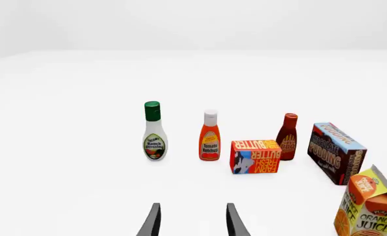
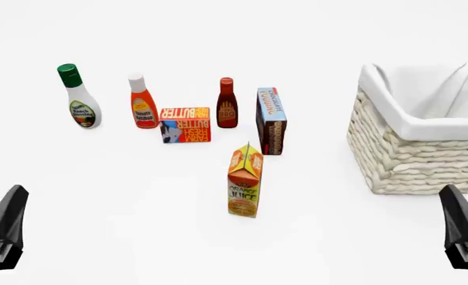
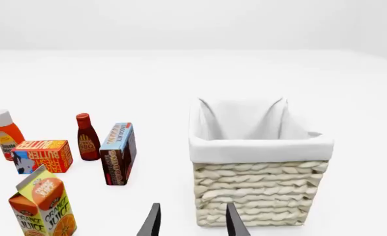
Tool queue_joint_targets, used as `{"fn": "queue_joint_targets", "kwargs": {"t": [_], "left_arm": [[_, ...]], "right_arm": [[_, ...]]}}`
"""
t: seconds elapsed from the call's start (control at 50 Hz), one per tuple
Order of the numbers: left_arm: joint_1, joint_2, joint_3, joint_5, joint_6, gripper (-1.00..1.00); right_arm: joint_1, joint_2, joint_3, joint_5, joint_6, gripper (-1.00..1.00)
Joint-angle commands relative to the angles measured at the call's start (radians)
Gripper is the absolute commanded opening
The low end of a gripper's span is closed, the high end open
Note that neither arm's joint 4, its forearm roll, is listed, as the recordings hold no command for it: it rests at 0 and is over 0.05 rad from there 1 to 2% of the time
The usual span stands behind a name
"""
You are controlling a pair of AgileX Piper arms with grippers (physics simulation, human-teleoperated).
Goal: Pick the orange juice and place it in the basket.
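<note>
Left gripper (image 1: 192, 221): jaws parted, holding nothing.
Right gripper (image 3: 192, 221): jaws parted, empty, near basket (image 3: 259, 196).
Orange juice (image 2: 245, 181): upright on bench, untouched.

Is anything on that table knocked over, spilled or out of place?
Nothing stands out. The bottles and boxes stand upright, the orange juice stands alone nearer the arms, and the basket sits square with nothing visible inside.

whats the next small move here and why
Probably swing the right gripper forward and inward toward the orange juice. The carton stands upright, apart from the other groceries; both grippers sit back with jaws open and empty, and the basket is on the right.
</note>
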Motion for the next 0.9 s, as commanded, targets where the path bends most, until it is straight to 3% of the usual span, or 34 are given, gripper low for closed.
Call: {"fn": "queue_joint_targets", "kwargs": {"t": [0.02, 0.48, 0.8, 0.9], "left_arm": [[0.0, 0.006, -0.002, -0.003, 0.0, 1.0], [-0.005, 0.011, -0.003, -0.003, -0.003, 1.0], [-0.005, 0.004, -0.003, 0.005, -0.003, 1.0], [-0.005, 0.003, -0.004, 0.006, -0.003, 1.0]], "right_arm": [[0.001, 0.03, -0.002, -0.021, 0.005, 1.0], [0.001, 0.061, -0.003, -0.047, 0.009, 1.0], [-0.022, -0.002, -0.02, 0.016, -0.008, 1.0], [-0.028, 0.065, -0.045, -0.01, -0.006, 1.0]]}}
